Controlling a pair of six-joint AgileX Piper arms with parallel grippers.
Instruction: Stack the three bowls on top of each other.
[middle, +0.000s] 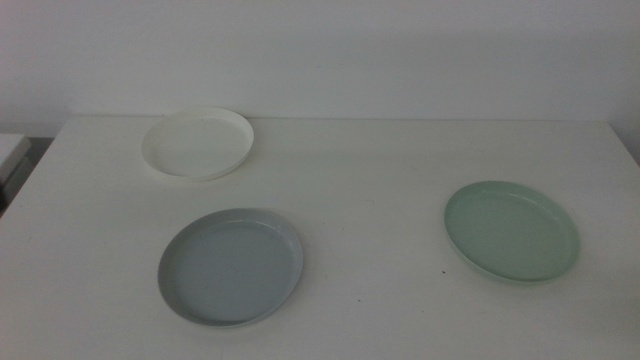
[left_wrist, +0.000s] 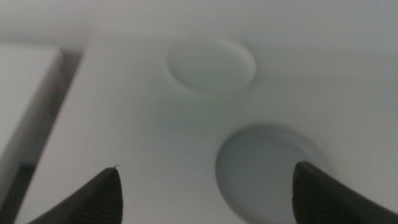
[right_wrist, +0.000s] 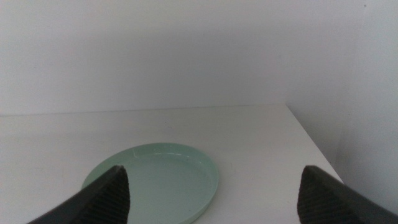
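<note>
Since all 3 bowls lie apart, your left gripper (left_wrist: 205, 186), jaws wide apart, is nearest the grey bowl (middle: 231, 266).

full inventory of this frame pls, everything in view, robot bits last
white bowl: 1, white, far left of the table, lying alone
grey bowl: 1, pale grey, near left, in front of the white one, apart from it
green bowl: 1, pale mint green, right side, alone
table: 1, white, carries all three bowls
wall: white, behind the table
left gripper: 1, dark jaws wide apart, empty, off the middle view, facing the grey and white bowls
right gripper: 1, dark jaws wide apart, empty, off the middle view, facing the green bowl
</note>
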